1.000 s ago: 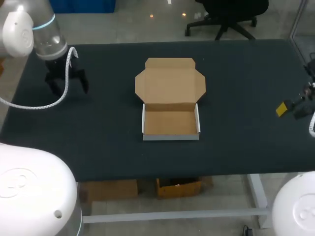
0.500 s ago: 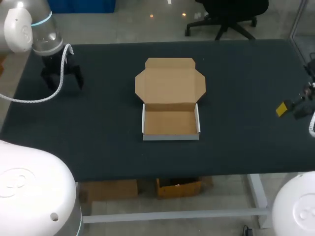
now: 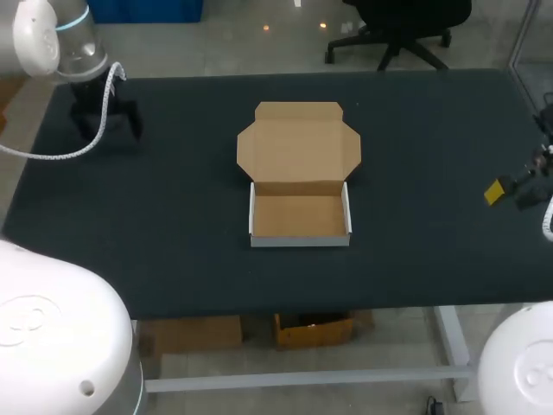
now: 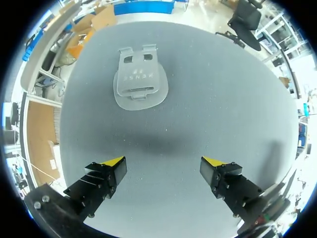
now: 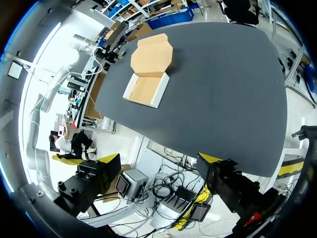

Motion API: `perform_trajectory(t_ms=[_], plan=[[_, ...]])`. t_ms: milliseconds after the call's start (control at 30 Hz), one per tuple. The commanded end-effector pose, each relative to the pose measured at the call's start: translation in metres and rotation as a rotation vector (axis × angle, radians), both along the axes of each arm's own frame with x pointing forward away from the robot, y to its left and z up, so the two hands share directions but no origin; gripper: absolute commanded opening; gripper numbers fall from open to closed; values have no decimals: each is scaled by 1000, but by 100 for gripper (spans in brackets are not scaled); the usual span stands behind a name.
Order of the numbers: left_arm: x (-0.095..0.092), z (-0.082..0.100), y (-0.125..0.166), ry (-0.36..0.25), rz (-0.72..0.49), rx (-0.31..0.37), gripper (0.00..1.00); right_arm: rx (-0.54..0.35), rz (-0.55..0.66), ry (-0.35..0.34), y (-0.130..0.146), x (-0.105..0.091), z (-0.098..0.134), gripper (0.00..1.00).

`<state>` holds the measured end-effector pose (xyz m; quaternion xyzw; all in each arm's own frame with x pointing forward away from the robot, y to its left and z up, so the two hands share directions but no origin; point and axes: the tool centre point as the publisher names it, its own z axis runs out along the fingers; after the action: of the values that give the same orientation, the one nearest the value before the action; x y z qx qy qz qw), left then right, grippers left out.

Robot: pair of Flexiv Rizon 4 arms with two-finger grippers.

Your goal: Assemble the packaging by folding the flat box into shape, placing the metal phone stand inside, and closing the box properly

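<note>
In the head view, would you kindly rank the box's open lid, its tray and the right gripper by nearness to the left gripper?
1. Open lid, mid-table toward the far edge, closest to the left gripper.
2. Tray, joined to the lid's near side.
3. Right gripper, at the table's right edge.

Phone stand point(image 4: 140, 79) is shown only in the left wrist view. In the head view it can't be made out at the table's point(image 3: 199, 259) far left corner, where the left gripper point(image 3: 107, 130) sits with its yellow tips hidden. The right gripper point(image 3: 516, 192) is cut off at the table's right edge, with one yellow tip shown. The table's near left corner is covered by the robot's white housing point(image 3: 60, 337).
</note>
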<state>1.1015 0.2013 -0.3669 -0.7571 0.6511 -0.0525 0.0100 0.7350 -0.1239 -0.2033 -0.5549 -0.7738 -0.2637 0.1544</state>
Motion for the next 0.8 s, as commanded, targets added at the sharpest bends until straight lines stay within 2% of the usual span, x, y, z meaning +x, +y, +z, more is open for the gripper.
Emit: perform_trajectory(t_ms=[33, 400, 600, 800], plan=[[17, -5, -1, 47, -3, 1, 100, 1, 2, 1, -1, -1, 1, 100], [24, -4, 9, 40, -8, -47, 100, 1, 2, 1, -1, -1, 1, 100], [25, -4, 14, 27, -26, -39, 100, 1, 2, 1, -1, -1, 1, 100], [25, -12, 20, 16, -36, -30, 100, 1, 2, 1, -1, -1, 1, 100]])
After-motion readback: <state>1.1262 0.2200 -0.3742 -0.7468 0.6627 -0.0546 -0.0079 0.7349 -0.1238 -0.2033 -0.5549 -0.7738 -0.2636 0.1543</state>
